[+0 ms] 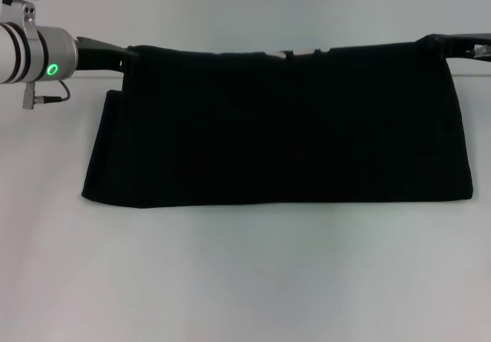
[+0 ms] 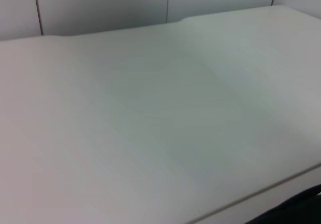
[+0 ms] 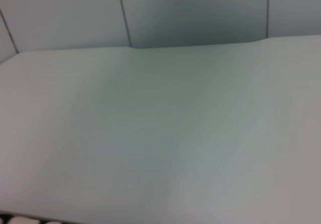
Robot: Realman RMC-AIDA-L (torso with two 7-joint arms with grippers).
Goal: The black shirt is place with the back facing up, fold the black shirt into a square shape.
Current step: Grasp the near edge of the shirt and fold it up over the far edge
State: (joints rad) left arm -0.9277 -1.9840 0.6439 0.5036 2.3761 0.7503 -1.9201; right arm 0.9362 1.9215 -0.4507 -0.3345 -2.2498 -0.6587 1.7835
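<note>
The black shirt (image 1: 280, 127) stretches as a wide band over the white table (image 1: 245, 281), its far edge held up in the air, folded over on itself into a long rectangle. Its near edge runs almost straight. On the shirt's left side a lower layer sticks out a little past the upper one, so that end looks stepped. The bare table spreads in front of the shirt, nearer the robot, and also beyond it.

At the shirt's far left corner sits the left gripper (image 1: 115, 54), its dark fingers reaching in from the left and meeting the cloth right at the corner. Behind them is the silver wrist with a green light ring. At the shirt's far right corner is the right gripper (image 1: 453, 45), dark as well, touching the cloth at that corner. Both claws are closed, pinching the far edge, though the black fingers are hard to pick out against the black fabric.

Along the far edge, near the middle, a few small pale patches show.

Both wrist views show mostly bare table surface and a panelled wall beyond.
</note>
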